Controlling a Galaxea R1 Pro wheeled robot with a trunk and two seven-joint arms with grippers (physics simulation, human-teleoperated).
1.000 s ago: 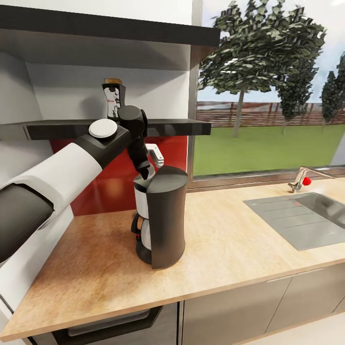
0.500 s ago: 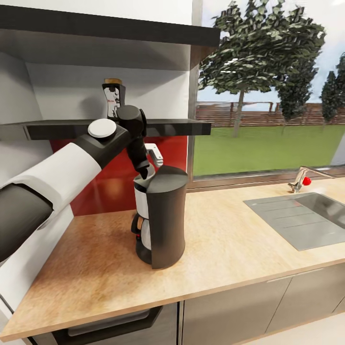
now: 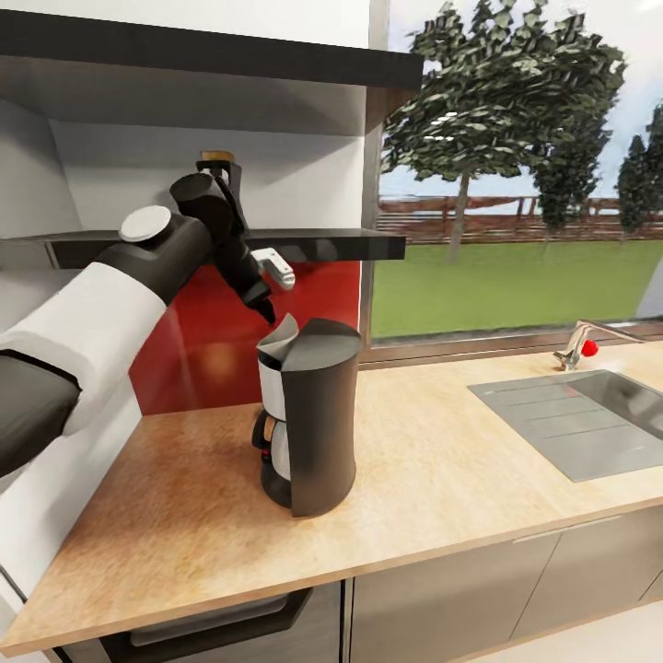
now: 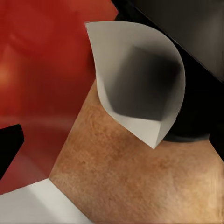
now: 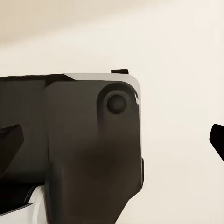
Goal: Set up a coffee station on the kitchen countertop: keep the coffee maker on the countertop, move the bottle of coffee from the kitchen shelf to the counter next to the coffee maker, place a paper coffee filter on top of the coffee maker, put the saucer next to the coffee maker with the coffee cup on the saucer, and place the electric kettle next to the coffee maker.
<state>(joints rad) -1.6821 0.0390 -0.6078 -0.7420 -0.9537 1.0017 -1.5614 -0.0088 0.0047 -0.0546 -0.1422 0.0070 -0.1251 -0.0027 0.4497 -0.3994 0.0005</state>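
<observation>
The black coffee maker [image 3: 313,414] stands on the wooden countertop [image 3: 442,460]. A white paper filter [image 3: 279,336] sits cupped on its top, and the left wrist view looks down on this filter [image 4: 140,79] from just above. My left gripper [image 3: 269,293] hangs open a little above and to the left of the filter, holding nothing; one dark fingertip [image 4: 9,144] shows in the left wrist view. The coffee bottle [image 3: 218,158] stands on the dark shelf [image 3: 331,241], mostly hidden behind my left arm. In the right wrist view my right gripper [image 5: 114,140] is open and empty over a pale floor.
A red backsplash [image 3: 203,341] runs behind the coffee maker. A steel sink [image 3: 580,414] with a tap [image 3: 580,343] is set into the counter at the right, under a large window. An oven handle [image 3: 212,617] shows below the counter's front edge.
My left gripper has lifted up and to the left off the coffee maker's top, and the paper filter stays there. The camera has not moved.
</observation>
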